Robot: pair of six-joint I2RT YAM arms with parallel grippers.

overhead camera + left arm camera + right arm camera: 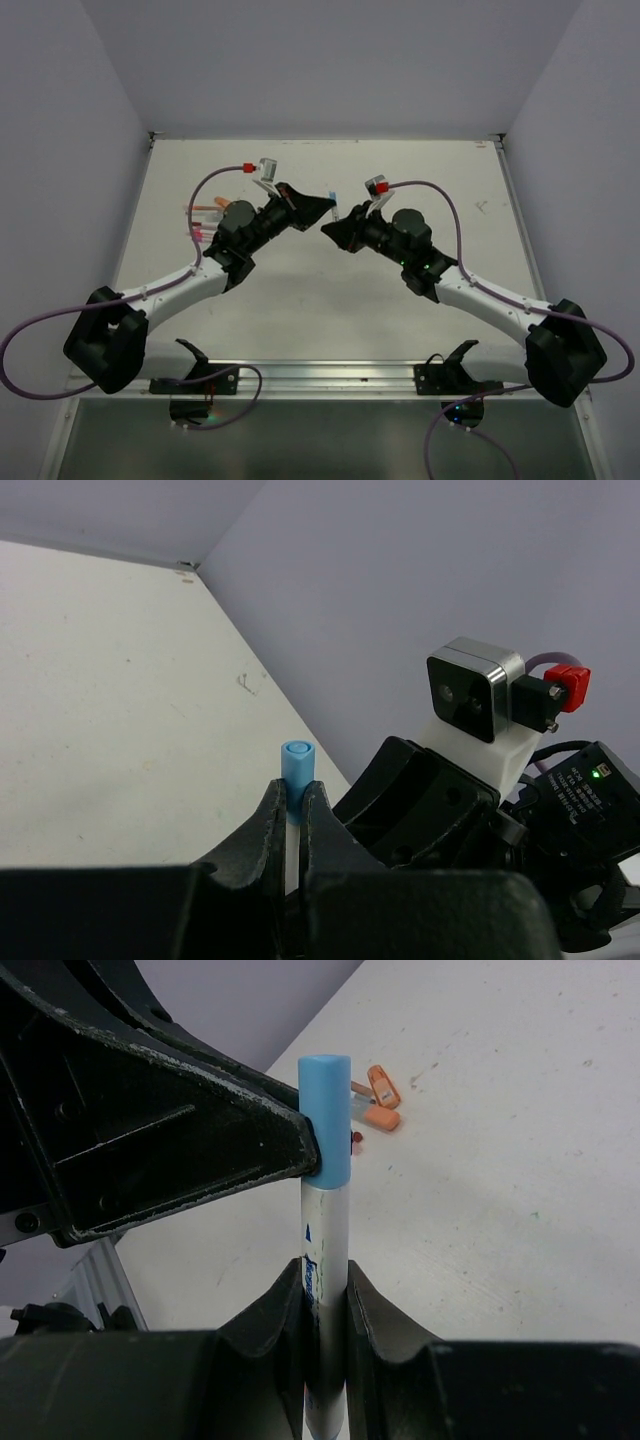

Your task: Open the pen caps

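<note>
Jaws of the right gripper (pixel 325 1285), matte black, were closed narrow on a smooth, pale, cylindrical pen barrel (pixel 325 1230), its long axis vertical in frame. Jaws of the left gripper (pixel 296 798) were pinched on the blue cap (pixel 325 1120), seated at the barrel's upper end. Orange markers (pixel 382 1100) lay at upper centre on the speckled white table (pixel 520 1180).

Light-blue cap (pixel 325 1120) on a pale pen barrel (pixel 326 1250), aloft.
</note>
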